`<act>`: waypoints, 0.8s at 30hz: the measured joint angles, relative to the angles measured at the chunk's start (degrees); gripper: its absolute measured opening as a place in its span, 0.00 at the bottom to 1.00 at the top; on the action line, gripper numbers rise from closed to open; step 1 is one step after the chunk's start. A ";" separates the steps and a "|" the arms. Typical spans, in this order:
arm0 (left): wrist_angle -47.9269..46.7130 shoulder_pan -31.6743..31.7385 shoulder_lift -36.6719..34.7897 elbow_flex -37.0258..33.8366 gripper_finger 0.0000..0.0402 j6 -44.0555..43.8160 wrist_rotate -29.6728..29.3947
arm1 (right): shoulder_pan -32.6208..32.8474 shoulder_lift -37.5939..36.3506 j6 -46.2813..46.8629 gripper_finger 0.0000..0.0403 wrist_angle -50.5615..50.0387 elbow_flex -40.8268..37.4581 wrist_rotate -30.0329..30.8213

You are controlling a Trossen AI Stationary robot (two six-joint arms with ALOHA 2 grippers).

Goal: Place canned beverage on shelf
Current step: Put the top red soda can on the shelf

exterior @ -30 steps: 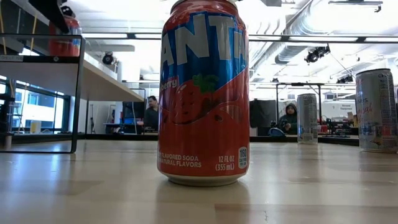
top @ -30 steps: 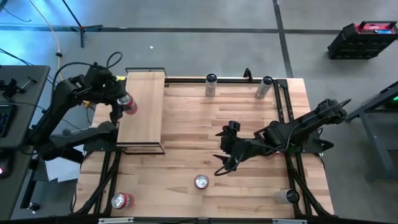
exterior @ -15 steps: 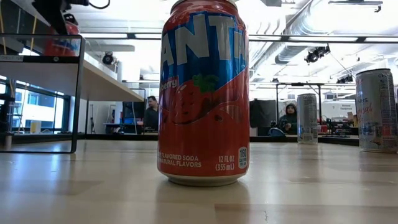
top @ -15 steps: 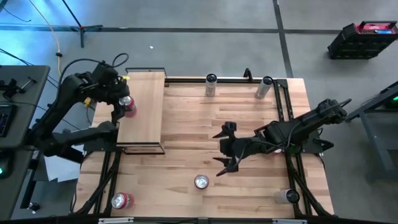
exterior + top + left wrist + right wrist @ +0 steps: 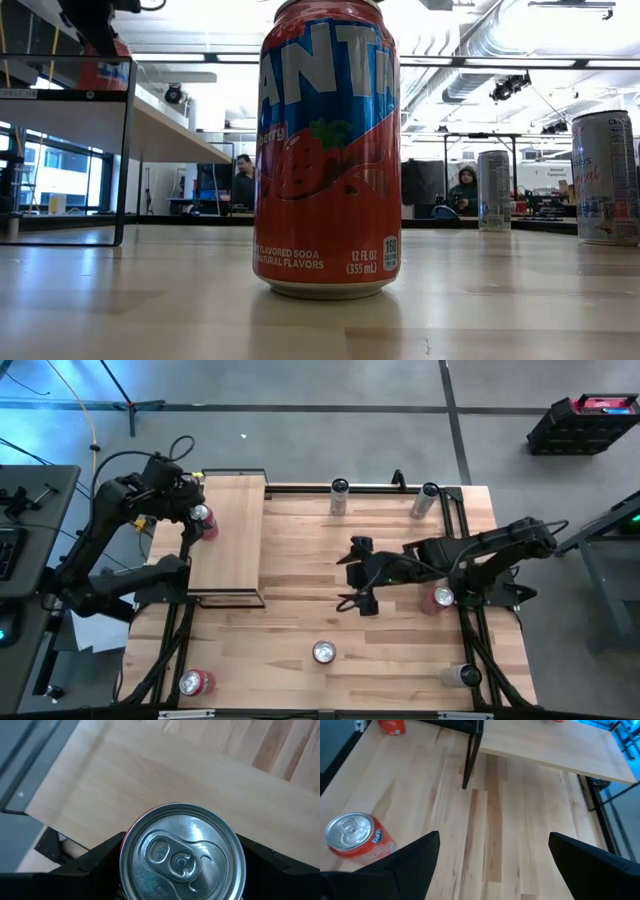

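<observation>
While filling most of the high view, table (image 5: 300, 610) carries everything else. Near its left edge, shelf (image 5: 228, 540), pale board in a thin black frame, raised above the planks. Over the shelf's left rim, left gripper (image 5: 196, 520), fingers (image 5: 100, 857) clamped on both sides of a red can (image 5: 204, 520), lid up, held above the board; cannot tell whether the can touches it. Over the table's middle, right gripper (image 5: 357, 575), fingers (image 5: 415, 852) spread wide apart with nothing between them, pointed toward the shelf. Close to the low camera, Fanta can (image 5: 328, 150), upright on the tabletop. Along the far edge, two silver cans (image 5: 339, 497), well apart from the shelf. Toward the near edge, a third can (image 5: 323, 651), on the near side of the right gripper. At the near left corner, red-sided can (image 5: 194, 682); at the near right, silver can (image 5: 462, 676). Under the right arm, can top (image 5: 443, 596) with red rim.
</observation>
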 joint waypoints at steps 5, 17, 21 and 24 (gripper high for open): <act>2.09 0.26 -2.51 -1.09 0.72 0.65 -0.43 | -1.62 0.00 -0.35 0.89 -0.02 0.00 -2.52; 4.00 0.24 -4.00 -5.37 0.72 0.59 1.92 | -2.10 0.00 -0.32 0.89 0.00 0.00 -3.37; 3.85 0.24 -4.04 -5.44 0.72 -1.41 2.41 | -2.10 -0.02 0.27 0.89 0.00 0.00 -3.35; 3.61 0.24 -3.97 -5.44 0.72 -1.85 2.39 | -2.10 -0.02 0.32 0.89 -0.02 0.00 -3.35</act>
